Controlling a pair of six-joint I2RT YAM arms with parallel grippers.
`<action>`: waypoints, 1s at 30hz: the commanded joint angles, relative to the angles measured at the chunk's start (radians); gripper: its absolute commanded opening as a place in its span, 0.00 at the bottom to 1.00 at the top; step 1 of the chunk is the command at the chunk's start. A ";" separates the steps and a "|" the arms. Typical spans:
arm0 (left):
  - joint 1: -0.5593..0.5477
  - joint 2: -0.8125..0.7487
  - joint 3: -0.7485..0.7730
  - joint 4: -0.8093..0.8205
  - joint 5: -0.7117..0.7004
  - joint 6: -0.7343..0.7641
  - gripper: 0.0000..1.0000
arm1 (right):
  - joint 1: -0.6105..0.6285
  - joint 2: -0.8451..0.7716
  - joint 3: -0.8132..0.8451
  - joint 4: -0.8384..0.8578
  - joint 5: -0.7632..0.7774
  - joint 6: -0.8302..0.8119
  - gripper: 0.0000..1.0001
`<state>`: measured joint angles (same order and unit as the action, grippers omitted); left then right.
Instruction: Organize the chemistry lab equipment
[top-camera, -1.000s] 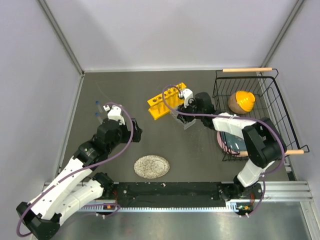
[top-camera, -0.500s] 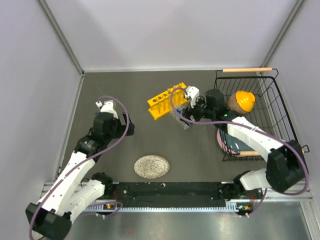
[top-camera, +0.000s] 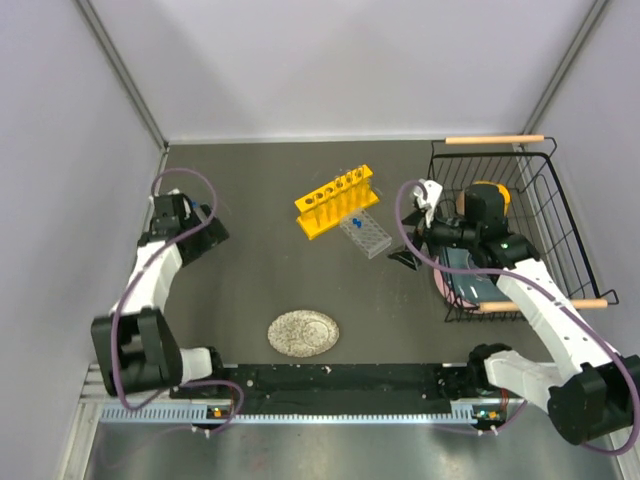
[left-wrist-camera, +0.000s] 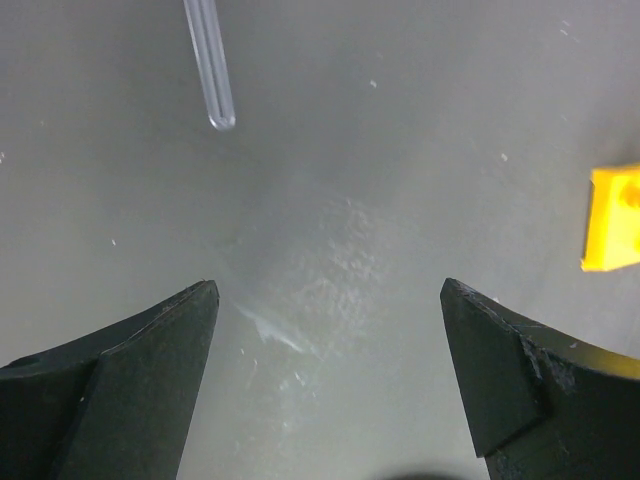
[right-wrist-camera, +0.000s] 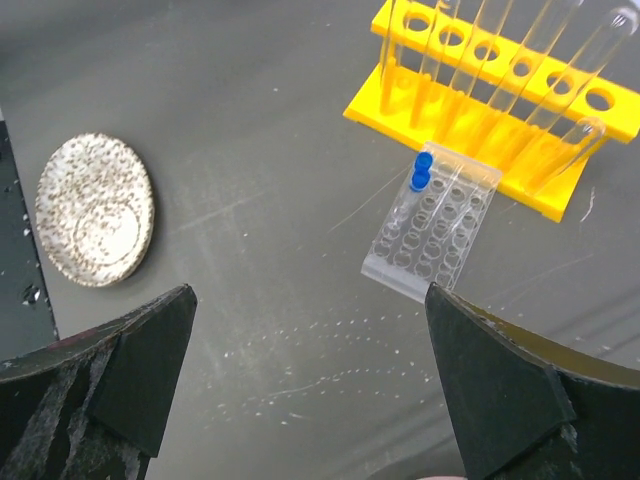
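Your left gripper (left-wrist-camera: 328, 292) spread, empty | glass tube (left-wrist-camera: 210, 70) ahead-left | your right gripper (right-wrist-camera: 308, 295) spread, empty | clear gridded rack (right-wrist-camera: 432, 225) ahead-right

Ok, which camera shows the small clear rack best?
Right wrist: the clear rack sits close, its grid of holes and two blue caps plain. The top view shows it small beside the yellow rack; the left wrist view misses it.

The left arm (top-camera: 148, 283) is standing folded at the table's far left, with the left pincer (left-wrist-camera: 330, 300) gaping wide and gripping nothing. The right arm (top-camera: 545, 310) is leaning in from the right side, the right pincer (right-wrist-camera: 310, 300) likewise gaping empty, pointing more sideways than down.
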<state>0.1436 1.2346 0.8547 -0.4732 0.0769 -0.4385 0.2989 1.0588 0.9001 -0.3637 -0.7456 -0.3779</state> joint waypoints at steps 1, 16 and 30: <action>0.068 0.156 0.131 0.055 0.032 0.023 0.98 | -0.046 -0.029 -0.038 -0.023 -0.118 -0.036 0.99; 0.093 0.614 0.423 -0.084 -0.120 0.106 0.69 | -0.073 -0.046 -0.073 -0.021 -0.143 -0.056 0.99; 0.109 0.698 0.475 -0.139 -0.172 0.112 0.43 | -0.099 -0.037 -0.079 -0.020 -0.156 -0.056 0.99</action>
<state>0.2398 1.9072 1.2957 -0.5777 -0.0547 -0.3367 0.2176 1.0348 0.8246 -0.4088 -0.8631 -0.4171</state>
